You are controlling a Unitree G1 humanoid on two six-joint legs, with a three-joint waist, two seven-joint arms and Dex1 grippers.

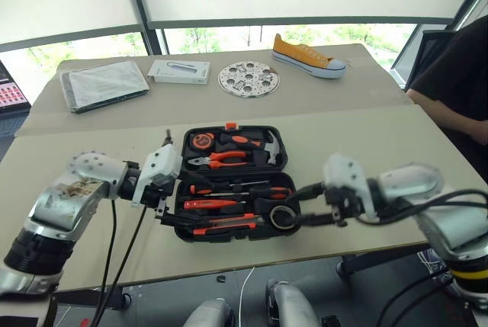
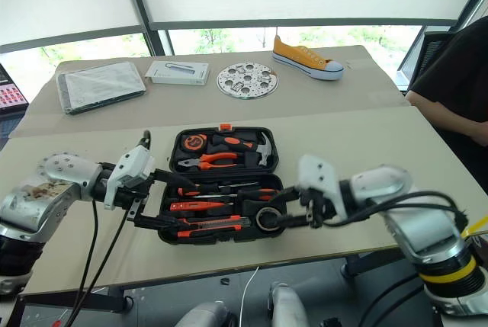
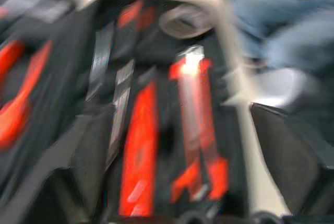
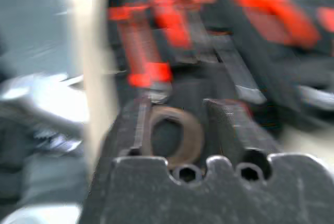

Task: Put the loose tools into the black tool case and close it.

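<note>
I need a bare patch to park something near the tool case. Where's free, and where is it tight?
Free: the tabletop right of the black tool case, toward the person, and the strip between the case's far edge and the perforated disc. Tight: the case's near half, with the left gripper and right gripper at its two ends.

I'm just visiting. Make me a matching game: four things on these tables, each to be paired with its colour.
Things:
1. shoe
2. tool case
3. round disc
4. folded cloth

Colours:
A. black
B. grey
C. yellow with a white sole
D. white with holes

Pairs: 1-C, 2-A, 3-D, 4-B
</note>
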